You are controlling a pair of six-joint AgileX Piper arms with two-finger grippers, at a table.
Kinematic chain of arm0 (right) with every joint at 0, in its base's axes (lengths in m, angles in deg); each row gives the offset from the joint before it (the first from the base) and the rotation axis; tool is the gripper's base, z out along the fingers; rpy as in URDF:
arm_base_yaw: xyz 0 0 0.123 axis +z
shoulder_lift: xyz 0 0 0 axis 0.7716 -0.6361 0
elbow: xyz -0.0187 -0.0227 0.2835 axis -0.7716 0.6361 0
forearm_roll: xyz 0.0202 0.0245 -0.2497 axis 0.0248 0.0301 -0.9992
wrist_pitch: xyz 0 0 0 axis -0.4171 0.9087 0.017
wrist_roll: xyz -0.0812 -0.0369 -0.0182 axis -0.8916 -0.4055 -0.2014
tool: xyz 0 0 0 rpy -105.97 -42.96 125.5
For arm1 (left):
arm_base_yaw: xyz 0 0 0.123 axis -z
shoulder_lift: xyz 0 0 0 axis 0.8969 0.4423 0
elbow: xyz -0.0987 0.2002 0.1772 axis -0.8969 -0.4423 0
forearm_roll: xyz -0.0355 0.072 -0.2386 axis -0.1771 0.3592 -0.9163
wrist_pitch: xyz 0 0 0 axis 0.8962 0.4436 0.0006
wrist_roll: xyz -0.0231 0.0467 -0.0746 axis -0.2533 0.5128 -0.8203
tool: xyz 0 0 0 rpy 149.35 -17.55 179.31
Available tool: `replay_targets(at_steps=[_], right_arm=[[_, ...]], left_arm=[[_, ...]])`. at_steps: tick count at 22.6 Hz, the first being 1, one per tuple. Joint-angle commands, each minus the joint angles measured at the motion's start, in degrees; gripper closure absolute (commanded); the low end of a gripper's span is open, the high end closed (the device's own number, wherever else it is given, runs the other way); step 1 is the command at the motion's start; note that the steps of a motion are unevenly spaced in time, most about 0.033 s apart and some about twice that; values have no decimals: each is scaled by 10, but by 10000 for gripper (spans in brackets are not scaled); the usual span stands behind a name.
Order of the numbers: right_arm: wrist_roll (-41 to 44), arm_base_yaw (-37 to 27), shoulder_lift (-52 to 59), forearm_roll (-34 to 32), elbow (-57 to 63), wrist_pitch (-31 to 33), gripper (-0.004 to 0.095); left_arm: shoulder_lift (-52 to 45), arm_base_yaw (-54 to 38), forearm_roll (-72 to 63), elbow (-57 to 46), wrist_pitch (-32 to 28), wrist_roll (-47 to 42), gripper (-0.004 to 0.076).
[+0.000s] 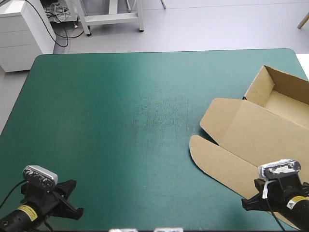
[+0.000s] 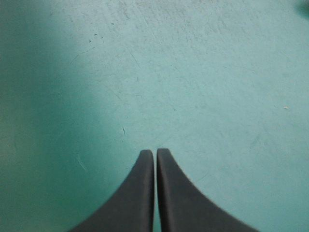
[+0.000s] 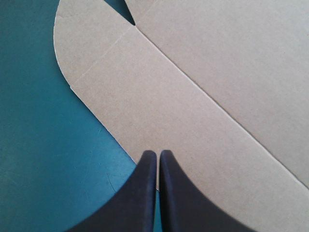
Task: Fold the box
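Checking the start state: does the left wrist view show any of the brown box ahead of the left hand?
No, only bare teal-green cover lies ahead of the shut left hand.

The right gripper [image 3: 157, 153], black fingers [image 3: 137, 193] meeting in a pointed arch, hung over the flat brown box's [image 3: 203, 96] edge, its rounded flap [image 3: 87, 43] ahead, the teal-green cover [image 3: 38, 145] alongside.

no text can be read in any view. a small yellow sticker [image 1: 25, 211] on the black left arm [image 1: 53, 200] and a second yellow sticker [image 1: 295, 202] on the black right arm [image 1: 280, 193] carry dark print too small to make out.
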Motion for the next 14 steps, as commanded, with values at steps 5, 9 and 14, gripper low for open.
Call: replay_targets(at_steps=[5,9,14], right_arm=[[-14,1,56,15,45,-55,910],[-14,1,56,14,45,-74,910],[-14,1,56,14,45,-78,910]], left_arm=[[6,1,-14,15,-40,20,731],[6,1,-18,7,-57,18,731],[6,1,-18,7,-57,18,731]])
